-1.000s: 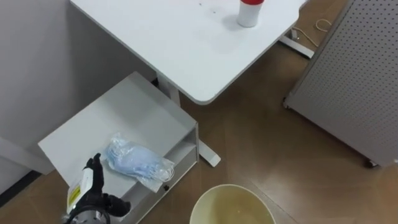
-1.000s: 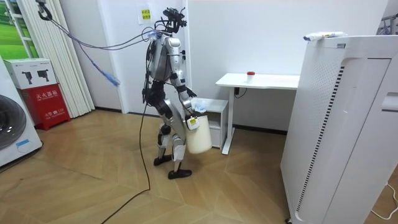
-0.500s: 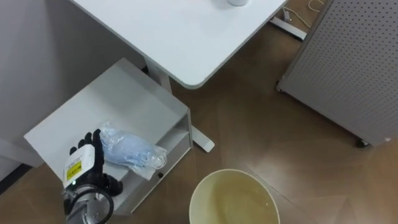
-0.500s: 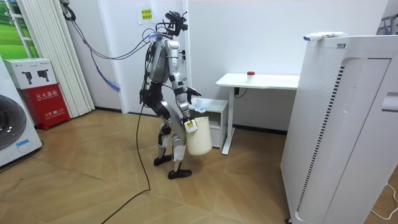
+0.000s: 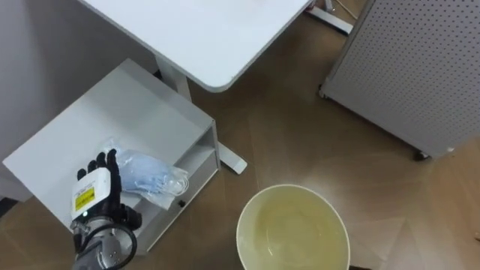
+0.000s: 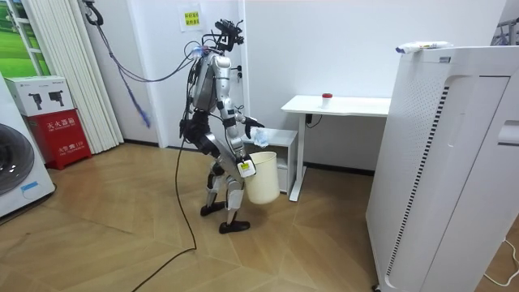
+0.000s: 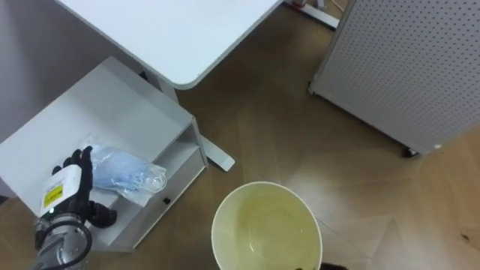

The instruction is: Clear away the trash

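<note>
The back of my left hand (image 5: 91, 196) faces the camera at lower left, so its palm is hidden, and it covers the left end of the bag of blue masks (image 5: 150, 171). The bottom edge cuts off the near rim of the bucket (image 5: 292, 188), and the top edge cuts the tabletop (image 5: 202, 30). In the room view my right hand (image 6: 246, 167), by the bucket, is too small to read.

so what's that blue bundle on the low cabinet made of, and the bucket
Bundle: seemingly soft pale-blue fabric inside thin clear plastic film, judging by crinkles and glints. Bucket: probably cream plastic, smooth, with a faint sheen on its inner wall.
</note>
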Available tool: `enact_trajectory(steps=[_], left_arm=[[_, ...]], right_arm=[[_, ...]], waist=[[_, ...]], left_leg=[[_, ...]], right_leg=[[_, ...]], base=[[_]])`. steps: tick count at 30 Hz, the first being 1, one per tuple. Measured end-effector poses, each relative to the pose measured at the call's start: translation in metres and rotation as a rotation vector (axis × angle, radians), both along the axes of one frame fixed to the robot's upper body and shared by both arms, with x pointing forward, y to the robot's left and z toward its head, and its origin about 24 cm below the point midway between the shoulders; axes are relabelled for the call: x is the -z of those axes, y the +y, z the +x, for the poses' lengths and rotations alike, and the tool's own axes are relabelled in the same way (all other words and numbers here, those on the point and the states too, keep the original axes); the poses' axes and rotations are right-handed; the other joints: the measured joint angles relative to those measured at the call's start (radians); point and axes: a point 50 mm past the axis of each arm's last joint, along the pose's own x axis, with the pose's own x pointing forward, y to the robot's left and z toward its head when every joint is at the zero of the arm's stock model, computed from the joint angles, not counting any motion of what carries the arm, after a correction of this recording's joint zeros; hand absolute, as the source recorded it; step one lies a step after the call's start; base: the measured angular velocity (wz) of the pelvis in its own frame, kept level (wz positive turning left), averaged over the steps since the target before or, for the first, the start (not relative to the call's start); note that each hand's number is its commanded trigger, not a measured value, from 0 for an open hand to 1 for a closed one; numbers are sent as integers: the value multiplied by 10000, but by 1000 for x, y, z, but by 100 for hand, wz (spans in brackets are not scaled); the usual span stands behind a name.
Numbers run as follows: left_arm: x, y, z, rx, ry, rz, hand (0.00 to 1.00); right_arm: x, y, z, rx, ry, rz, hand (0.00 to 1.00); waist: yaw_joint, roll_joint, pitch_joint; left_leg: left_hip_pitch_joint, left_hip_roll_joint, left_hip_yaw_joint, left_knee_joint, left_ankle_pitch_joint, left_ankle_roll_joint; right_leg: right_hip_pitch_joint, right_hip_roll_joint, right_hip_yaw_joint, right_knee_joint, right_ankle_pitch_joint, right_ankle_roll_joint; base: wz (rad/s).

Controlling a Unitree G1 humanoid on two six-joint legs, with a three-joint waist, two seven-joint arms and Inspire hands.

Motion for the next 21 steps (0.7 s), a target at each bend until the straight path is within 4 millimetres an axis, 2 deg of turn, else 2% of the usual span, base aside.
enact_trajectory(steps=[3,5,8,12,16,21], left_arm=[[-2,0,1,82,11,206,0],[-3,-1,3,331,87,542,0],[-8,-1,8,307,39,780,0],[-13,-3,13,662,35,1379,0],[-18,-3,16,686,-182,1546,0],[-22,-5,19,740,-417,1642,0]], right_arm=[[1,-1,-1,196,-5,166,100],[0,-2,-1,337,-105,377,100],[-5,-1,6,497,-539,708,100],[-11,-4,11,430,-878,704,100],[-12,-4,9,613,-1123,922,100],[-14,-3,10,676,-1371,1045,100]], waist=[[-100,-8,10],[-153,-18,47],[-158,4,72],[-297,-8,80],[-355,-9,83],[-432,-12,84]], left_leg=[[-174,19,-67,199,-63,-4],[-410,50,-111,433,-130,3],[-1124,297,-112,1250,-464,29],[-1793,363,-68,1839,-636,94],[-2217,514,30,2361,-861,84],[-2457,536,53,2590,-902,52]], right_leg=[[-108,-71,-138,159,-55,-47],[-305,-85,-169,329,-93,-61],[-928,-14,-166,903,-261,-108],[-1699,-18,70,1537,-419,-58],[-2200,-1,136,2032,-535,-154],[-2502,12,179,2316,-595,-237]], base=[[5],[0],[-12],[-5],[-14],[-3]])
